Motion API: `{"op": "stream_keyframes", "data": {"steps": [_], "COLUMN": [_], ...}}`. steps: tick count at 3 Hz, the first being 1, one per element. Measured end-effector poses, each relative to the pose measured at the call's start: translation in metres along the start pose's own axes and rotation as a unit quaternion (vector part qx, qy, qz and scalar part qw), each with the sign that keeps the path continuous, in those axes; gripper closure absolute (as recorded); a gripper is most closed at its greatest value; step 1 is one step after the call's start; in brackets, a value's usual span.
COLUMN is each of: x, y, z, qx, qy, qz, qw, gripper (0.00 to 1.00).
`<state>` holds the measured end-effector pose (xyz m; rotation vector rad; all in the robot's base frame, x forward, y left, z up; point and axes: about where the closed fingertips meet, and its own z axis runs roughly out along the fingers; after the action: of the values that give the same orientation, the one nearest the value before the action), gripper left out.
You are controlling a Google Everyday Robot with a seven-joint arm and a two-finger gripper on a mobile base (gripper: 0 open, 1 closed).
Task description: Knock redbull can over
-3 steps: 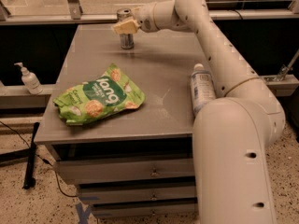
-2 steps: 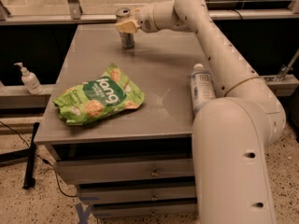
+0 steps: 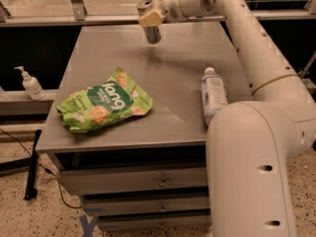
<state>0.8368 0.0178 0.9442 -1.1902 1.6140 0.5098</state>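
The redbull can [image 3: 153, 34] is a slim silver-and-blue can near the far edge of the grey table [image 3: 168, 90], at the middle of that edge. It leans slightly, its silver top rim toward the left. My gripper [image 3: 150, 18], with yellowish tips, is at the end of the white arm that reaches in from the right. It sits against the upper half of the can and covers part of it.
A green snack bag [image 3: 104, 102] lies at the front left of the table. A clear plastic bottle with a white cap [image 3: 213, 94] lies near the right edge, next to my arm's base. A soap dispenser [image 3: 30, 83] stands on a ledge left of the table.
The gripper and the can have shifted to the right along the table's far edge. The can now leans slightly instead of standing straight.
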Motion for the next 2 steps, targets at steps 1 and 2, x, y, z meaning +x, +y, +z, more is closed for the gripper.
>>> {"op": "stream_keyframes", "data": {"steps": [1,2], "x": [0.009,0.041], "y": [0.004,0.017], "z": [-0.025,-0.044], "qx": [-0.013,-0.045], "qy": [0.089,0.202], "qz": [-0.042,-0.08], "qw": [0.995,0.9752], "gripper": [1.0,1.0]}}
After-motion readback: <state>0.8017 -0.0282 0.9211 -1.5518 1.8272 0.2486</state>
